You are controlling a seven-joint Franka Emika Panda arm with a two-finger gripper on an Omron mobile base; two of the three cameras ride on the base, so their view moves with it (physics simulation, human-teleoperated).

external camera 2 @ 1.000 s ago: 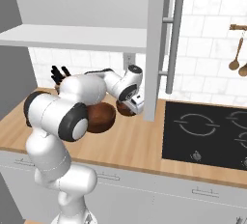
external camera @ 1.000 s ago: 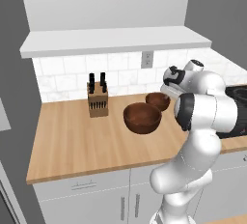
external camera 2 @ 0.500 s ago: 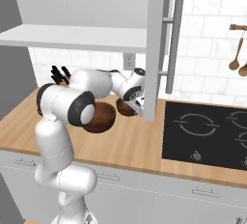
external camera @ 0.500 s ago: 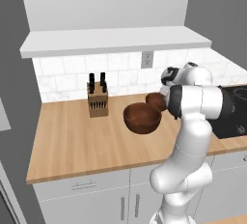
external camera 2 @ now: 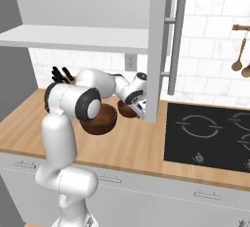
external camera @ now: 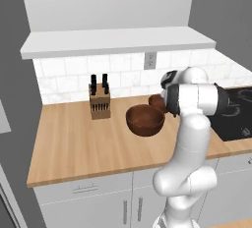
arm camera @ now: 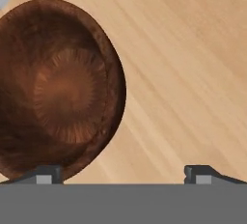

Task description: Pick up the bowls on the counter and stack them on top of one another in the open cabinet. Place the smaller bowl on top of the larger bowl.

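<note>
A: Since a second ago the arm's elbow has swung upright and the wrist has come in over the smaller bowl; neither of the 2 bowls has shifted.

B: And the gripper?

A: Jaws spread fully, nothing between them. In the hand view one fingertip sits at the bowl's edge, the other over bare counter.

B: So it's off-centre?

A: I judge so. Closing from here could pinch only the rim or nudge the bowl sideways into the larger bowl, which stands just beside it, nearer the counter's front.

B: Where do they sit?

A: Both on the counter by the tiled wall, between the knife block and the cooktop, under the open cabinet.

B: Orientation?

A: Upright, mouth up. It's round, so there's no long axis; any grip line across the rim serves.
</note>
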